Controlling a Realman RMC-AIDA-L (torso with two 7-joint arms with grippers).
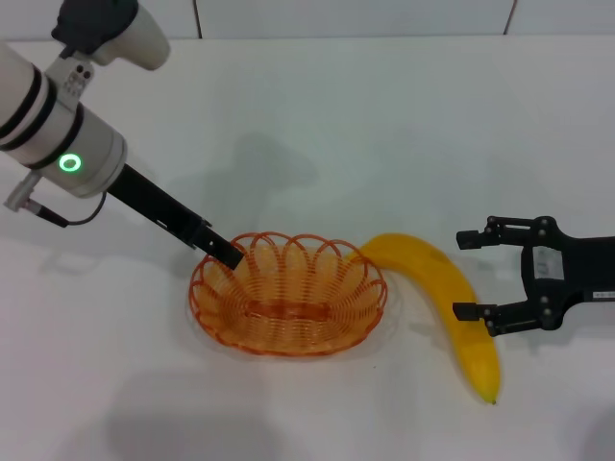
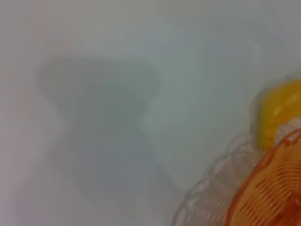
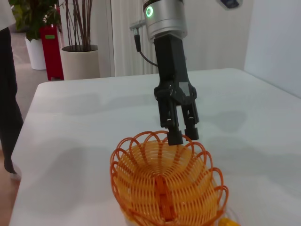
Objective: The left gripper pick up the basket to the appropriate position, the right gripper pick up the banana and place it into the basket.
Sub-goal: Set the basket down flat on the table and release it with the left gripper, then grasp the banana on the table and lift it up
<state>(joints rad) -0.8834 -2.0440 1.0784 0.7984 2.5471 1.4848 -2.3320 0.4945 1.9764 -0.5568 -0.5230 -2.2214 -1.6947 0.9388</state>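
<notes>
The orange wire basket (image 1: pixel 288 298) sits on the white table in the middle of the head view. My left gripper (image 1: pixel 227 254) reaches down at a slant to its far left rim, and its fingers (image 3: pixel 174 135) stand apart on a rim loop (image 3: pixel 181 140). The yellow banana (image 1: pixel 444 303) lies on the table just right of the basket, one end touching the rim. My right gripper (image 1: pixel 462 274) is open, low at the banana's right side, its fingertips level with the banana's middle. The basket (image 2: pixel 277 188) and the banana end (image 2: pixel 277 113) also show in the left wrist view.
The white table (image 1: pixel 384 125) stretches on behind and in front of the basket. In the right wrist view, potted plants (image 3: pixel 80 52) and a red object (image 3: pixel 51 47) stand on the floor beyond the table's far edge.
</notes>
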